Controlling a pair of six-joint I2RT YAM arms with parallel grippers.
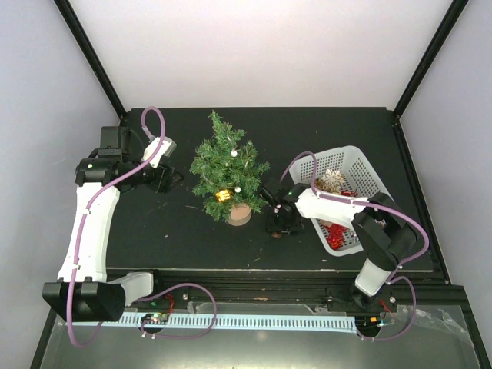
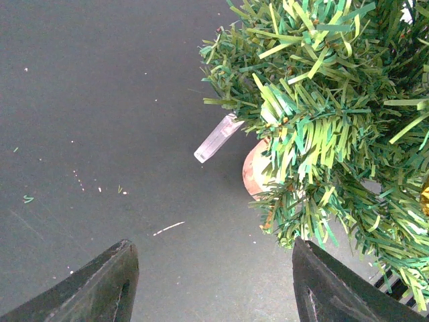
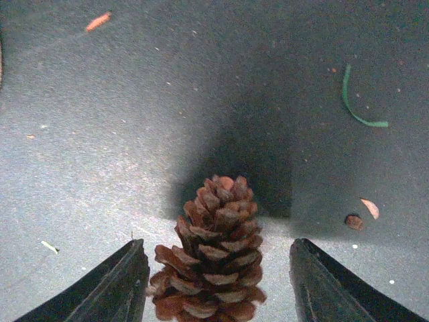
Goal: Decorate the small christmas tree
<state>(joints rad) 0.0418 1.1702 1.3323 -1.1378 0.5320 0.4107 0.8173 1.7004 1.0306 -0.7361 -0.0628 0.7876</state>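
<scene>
The small christmas tree (image 1: 228, 163) stands mid-table on its light-wood stump (image 1: 239, 214). It carries a gold gift ornament (image 1: 224, 195) and small white balls. My left gripper (image 1: 175, 180) is open and empty, just left of the tree. In the left wrist view (image 2: 214, 285) the tree's branches (image 2: 328, 100) and stump (image 2: 257, 172) fill the right side. My right gripper (image 1: 276, 227) points down at the table, right of the stump. In the right wrist view (image 3: 218, 285) it is open around a brown pine cone (image 3: 214, 258) lying on the table, which sits nearer the left finger.
A white mesh basket (image 1: 364, 164) of ornaments, red and silvery ones among them, stands at the right behind my right arm. A clear plastic tag (image 2: 217, 137) hangs from a low branch. Loose needles and crumbs lie on the black tabletop (image 1: 169, 231).
</scene>
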